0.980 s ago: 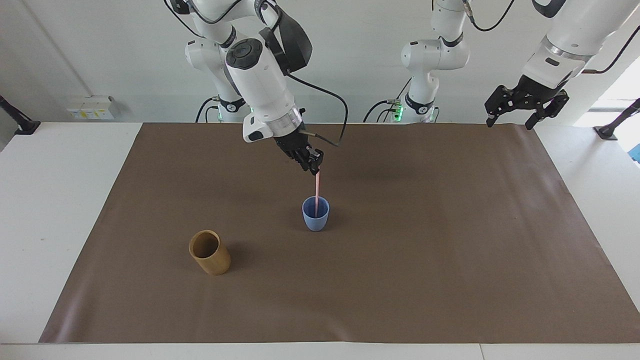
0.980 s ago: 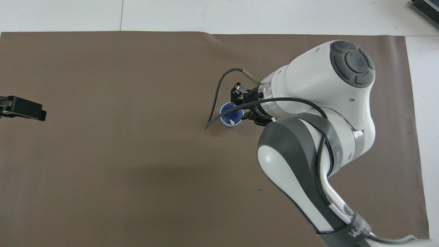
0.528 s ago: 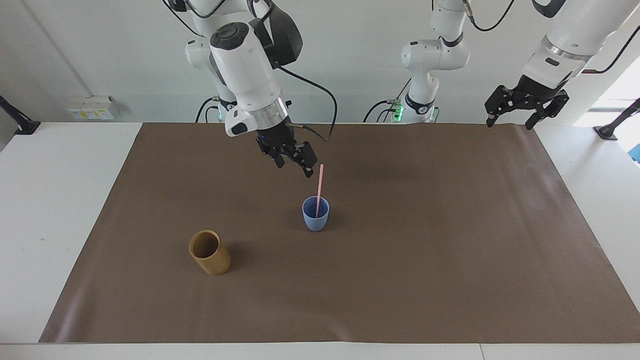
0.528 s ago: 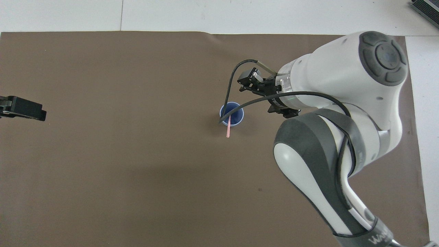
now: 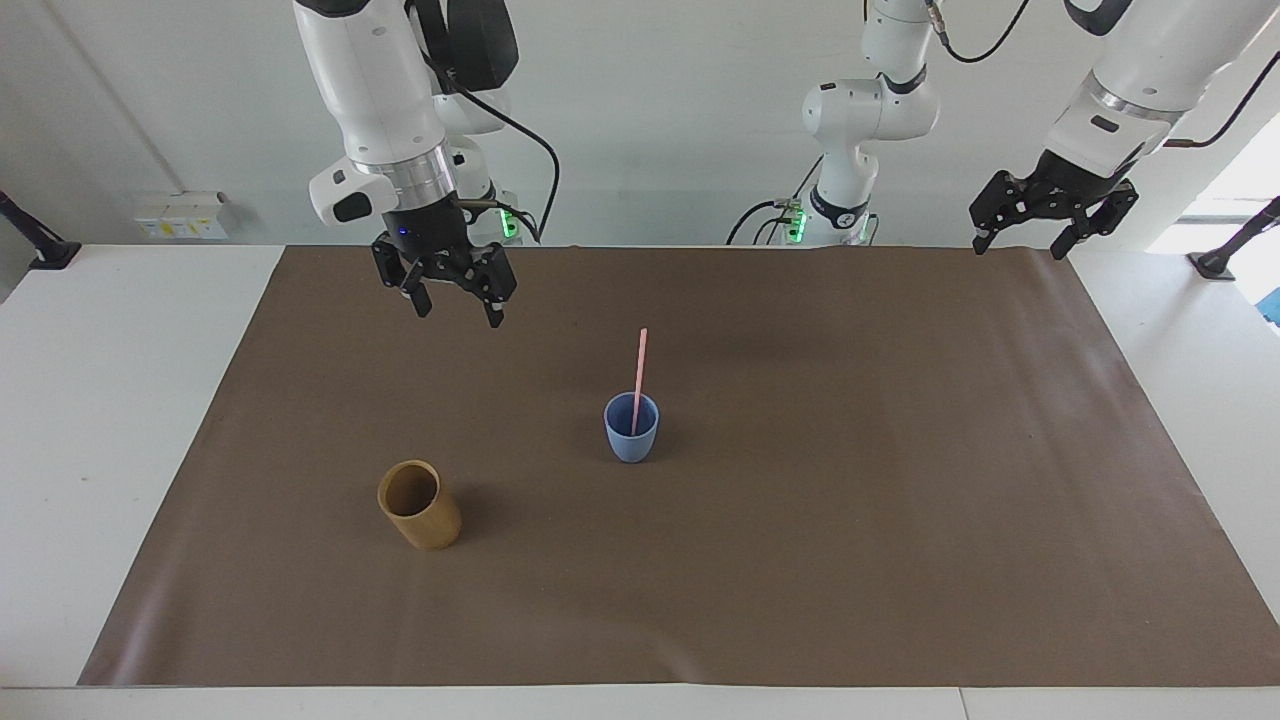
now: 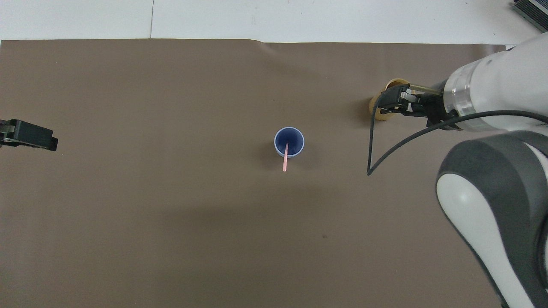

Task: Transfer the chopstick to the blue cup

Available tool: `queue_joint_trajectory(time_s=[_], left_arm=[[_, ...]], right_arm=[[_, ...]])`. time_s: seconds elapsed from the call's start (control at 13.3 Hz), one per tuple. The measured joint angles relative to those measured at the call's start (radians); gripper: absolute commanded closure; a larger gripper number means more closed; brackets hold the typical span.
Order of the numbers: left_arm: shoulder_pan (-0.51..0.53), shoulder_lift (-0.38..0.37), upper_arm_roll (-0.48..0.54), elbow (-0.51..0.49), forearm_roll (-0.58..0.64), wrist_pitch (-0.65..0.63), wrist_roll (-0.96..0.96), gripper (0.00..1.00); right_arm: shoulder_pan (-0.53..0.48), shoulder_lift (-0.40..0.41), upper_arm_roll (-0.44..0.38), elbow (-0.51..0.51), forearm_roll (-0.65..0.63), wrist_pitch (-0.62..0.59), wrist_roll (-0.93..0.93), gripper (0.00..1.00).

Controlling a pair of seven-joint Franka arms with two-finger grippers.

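The pale-pink chopstick (image 5: 639,372) (image 6: 285,159) stands in the light-blue cup (image 5: 631,440) (image 6: 279,137), leaning on its rim, near the middle of the brown mat. Nothing holds the chopstick. My right gripper (image 5: 458,312) (image 6: 385,105) hangs open and empty in the air over the mat, toward the right arm's end and well away from the cup. My left gripper (image 5: 1018,248) (image 6: 47,140) waits open above the middle of the mat's side at the left arm's end.
A tan wooden cup (image 5: 420,505) (image 6: 376,112) stands on the mat (image 5: 850,560), farther from the robots than the blue cup and toward the right arm's end. In the overhead view the raised right gripper covers part of it.
The right gripper opened, let go of the chopstick, rose, and swung away toward the right arm's end. The chopstick stays leaning in the blue cup. The left arm has not moved.
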Motion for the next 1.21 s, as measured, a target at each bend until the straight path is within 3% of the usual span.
queue_joint_trajectory(time_s=[0.38, 0.6, 0.83, 1.21], left_arm=[[0.000, 0.000, 0.000, 0.000, 0.000, 0.000, 0.000, 0.00], [0.000, 0.000, 0.000, 0.000, 0.000, 0.000, 0.000, 0.00], [0.000, 0.000, 0.000, 0.000, 0.000, 0.000, 0.000, 0.00], [0.000, 0.000, 0.000, 0.000, 0.000, 0.000, 0.000, 0.00]], right_arm=[[-0.041, -0.085, -0.005, 0.001, -0.005, -0.129, -0.069, 0.00], [-0.051, -0.128, -0.072, 0.012, -0.005, -0.202, -0.166, 0.00], [-0.021, -0.133, -0.174, 0.048, -0.005, -0.288, -0.275, 0.00], [0.040, -0.115, -0.207, 0.063, -0.018, -0.325, -0.336, 0.00]])
